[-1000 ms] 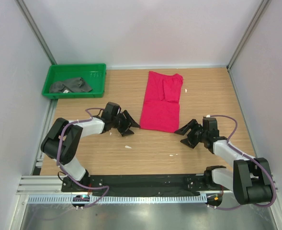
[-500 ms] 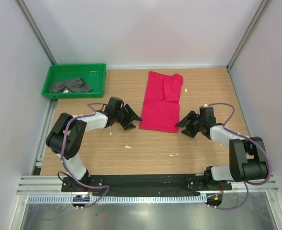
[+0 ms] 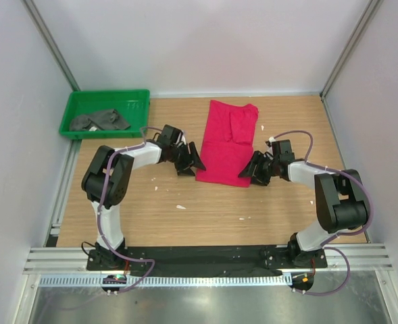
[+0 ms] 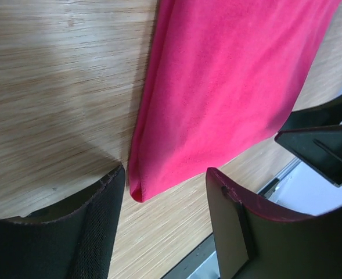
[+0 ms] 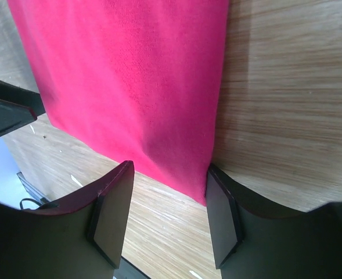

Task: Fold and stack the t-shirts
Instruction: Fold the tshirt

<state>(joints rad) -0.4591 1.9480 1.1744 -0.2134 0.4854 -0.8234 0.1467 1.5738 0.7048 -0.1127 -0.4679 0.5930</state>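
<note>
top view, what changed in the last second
The left gripper moved right and away, and the right gripper moved left and away, both closing in on the near corners of the red shirt. Each now straddles a corner with open jaws, and nothing is gripped yet. The red shirt, the grey shirt and the tray stayed put.

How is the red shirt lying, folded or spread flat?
Folded lengthwise: the red t-shirt lies as a narrow strip, with a sleeve turned in on top.
</note>
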